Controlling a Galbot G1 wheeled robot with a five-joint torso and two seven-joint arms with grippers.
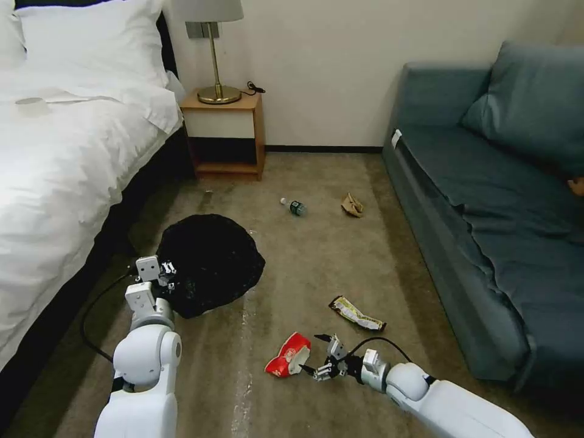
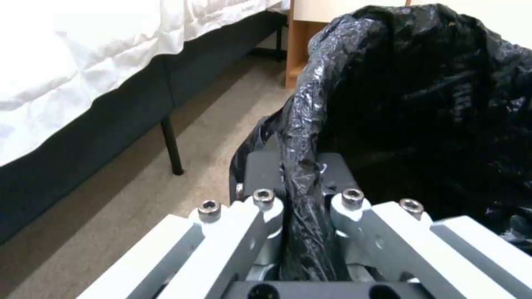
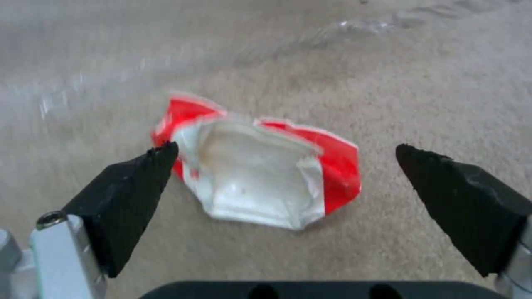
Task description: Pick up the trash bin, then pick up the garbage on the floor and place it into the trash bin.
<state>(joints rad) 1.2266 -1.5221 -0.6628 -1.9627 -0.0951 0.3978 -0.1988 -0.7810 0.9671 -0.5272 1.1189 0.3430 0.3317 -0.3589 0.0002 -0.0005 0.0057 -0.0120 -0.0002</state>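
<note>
Head view, left gripper (image 1: 169, 272): I hold it at the near edge of the bin (image 1: 210, 264), by the bed (image 1: 61, 158). My fingers are too small here to read.
Head view, bin: only its black bag shows; the white shell is hidden under it.
Head view, right gripper (image 1: 317, 353): low over the carpet (image 1: 304, 267), fingers spread wide, the red wrapper (image 1: 289, 355) just beyond my tips and touching or nearly so.
Head view, other litter: the yellow wrapper (image 1: 356, 313) lies flat near my right arm, toward the sofa (image 1: 486, 201). The bottle (image 1: 294, 207) and brown paper (image 1: 352, 205) lie well apart from me, farther on toward the nightstand (image 1: 225, 131).

Left wrist view, grip: my left gripper (image 2: 302, 182) is clamped narrow on the bagged rim of the bin (image 2: 421, 104); the black film runs straight between my two fingers.
Left wrist view, hidden: my fingertips show on either side of the black film. The bin's far side is cut off at the edge.

Right wrist view, wrapper (image 3: 260, 174): on the carpet between my two black pads (image 3: 133, 195), white inside facing up.
Right wrist view, fingers: wide apart. One pad overlaps the wrapper's red edge; the other stands clear of it. I cannot tell if I touch it.
Right wrist view, blur: the carpet beyond is smeared and hard to read.
</note>
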